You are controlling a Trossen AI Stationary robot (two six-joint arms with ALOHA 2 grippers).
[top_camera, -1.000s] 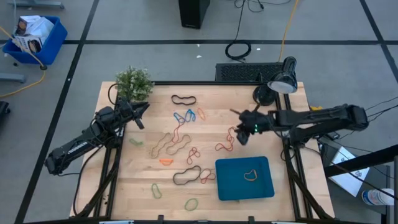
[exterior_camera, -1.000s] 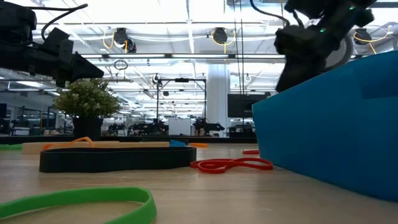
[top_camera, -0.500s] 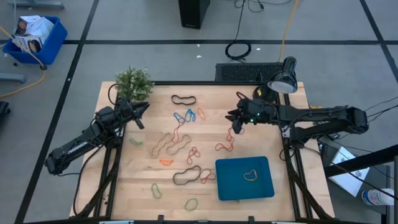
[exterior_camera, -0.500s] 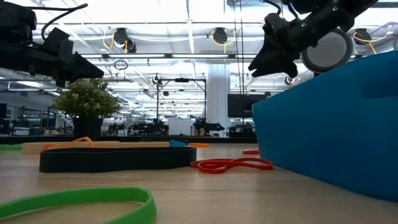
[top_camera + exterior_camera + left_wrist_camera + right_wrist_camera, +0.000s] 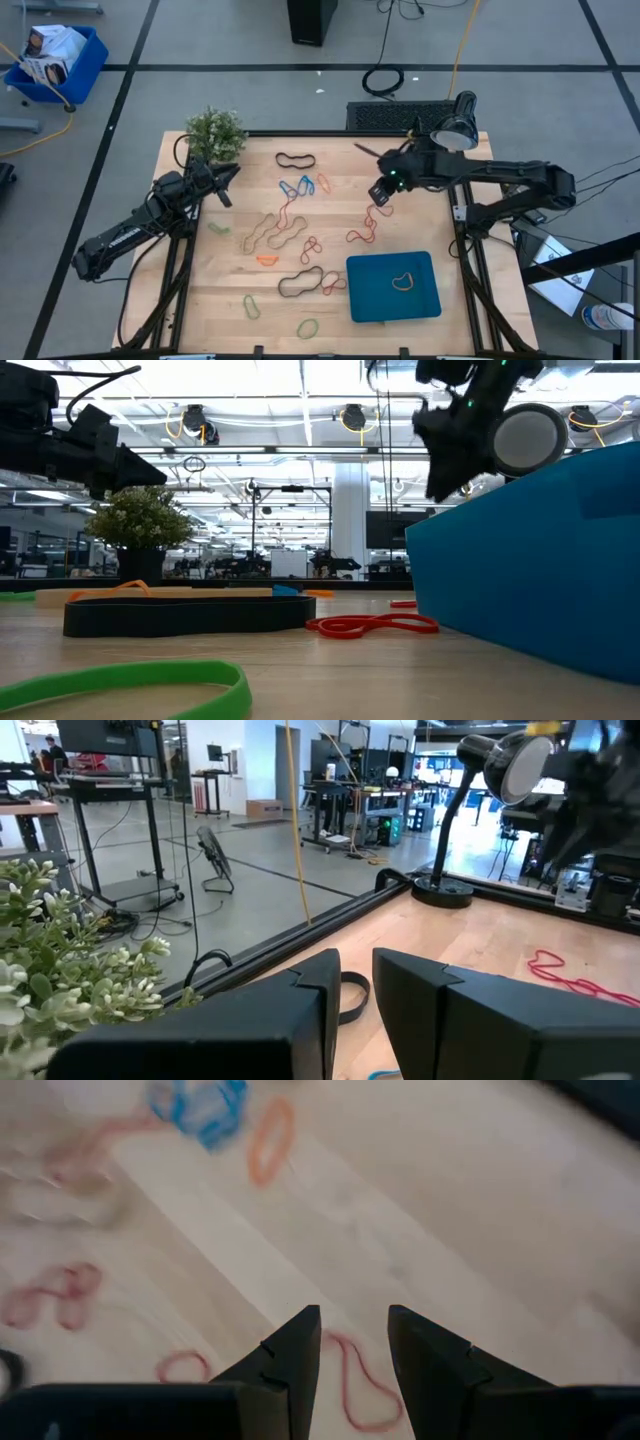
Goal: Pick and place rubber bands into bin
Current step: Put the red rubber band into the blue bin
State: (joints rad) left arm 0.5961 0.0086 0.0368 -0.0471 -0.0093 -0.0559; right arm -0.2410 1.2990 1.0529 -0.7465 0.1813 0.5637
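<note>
Hovering over red rubber bands (image 5: 365, 228) scattered mid-worktop (image 5: 200, 290), the right gripper (image 5: 381, 193) shows empty, slightly parted jaws, while the left gripper (image 5: 225, 180) waits, jaws narrowly apart, and the bin (image 5: 425, 300) sits near-right.

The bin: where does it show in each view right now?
High view: bin, table's near right part, one tan band inside.
Low view: its teal wall fills the right side.
Left wrist view: not in it.
Right wrist view: not in it.
Shared landmark: the plant, far left corner in the high view, left in the low view.
</note>
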